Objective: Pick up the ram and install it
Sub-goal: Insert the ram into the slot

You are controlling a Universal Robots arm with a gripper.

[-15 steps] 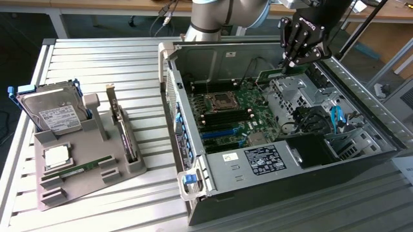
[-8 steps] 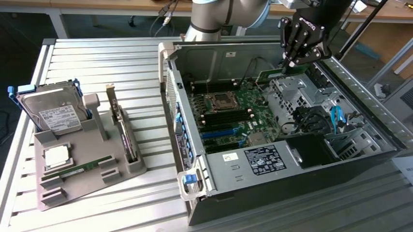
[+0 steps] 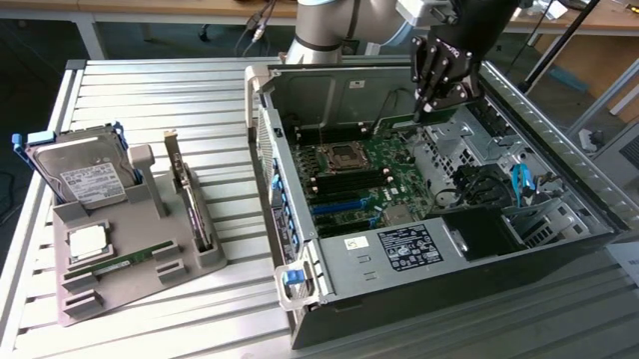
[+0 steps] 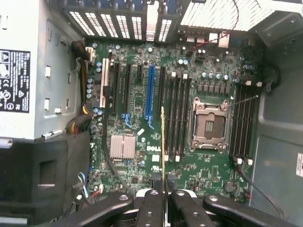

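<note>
My gripper (image 3: 433, 103) hangs inside the open computer case (image 3: 559, 149), above the motherboard (image 3: 364, 183). It is shut on the ram (image 3: 399, 120), a thin green stick that juts out below the fingers. In the wrist view the ram (image 4: 163, 142) shows edge-on, rising from between the black fingers (image 4: 150, 208) of the gripper (image 4: 163, 196). It hovers over the board just beside a bank of black memory slots (image 4: 179, 118), apart from them. A second bank of slots (image 4: 244, 123) lies on the other side of the processor socket (image 4: 208, 125).
On the slatted table at the exterior view's left, a grey holder (image 3: 205, 258) carries a hard drive (image 3: 85, 172), an upright card (image 3: 190, 202), a square silver chip (image 3: 88, 241) and another green stick (image 3: 125, 262). The case walls and the power supply (image 3: 409, 247) hem in the board.
</note>
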